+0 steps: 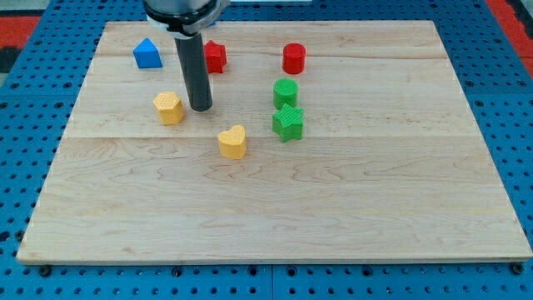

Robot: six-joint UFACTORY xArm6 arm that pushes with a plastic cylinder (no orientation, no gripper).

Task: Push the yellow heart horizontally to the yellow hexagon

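- The yellow heart (233,142) lay left of the board's middle, a little nearer the top edge than the bottom edge, touching nothing.
- The yellow hexagon (169,107) sat up and to the left of it, toward the left edge, so the heart was lower on the board than its goal.
- My tip (201,108) stood just beside the hexagon's right side, apart from it, and above-left of the heart; there was no hand on this rod to be apart or together, only the bare end.
- I judged the tip was on the wrong side: a push from there would have sent the heart away, and any leftward drift would have knocked the hexagon toward the left edge.
- Circling to the heart's right risked clipping the green star (288,122), which touched the green cylinder (286,92) above it.
- An off-centre shove could have spun the heart off line.
- The red blocks (294,58) and blue block (146,53) near the top edge looked safely clear.
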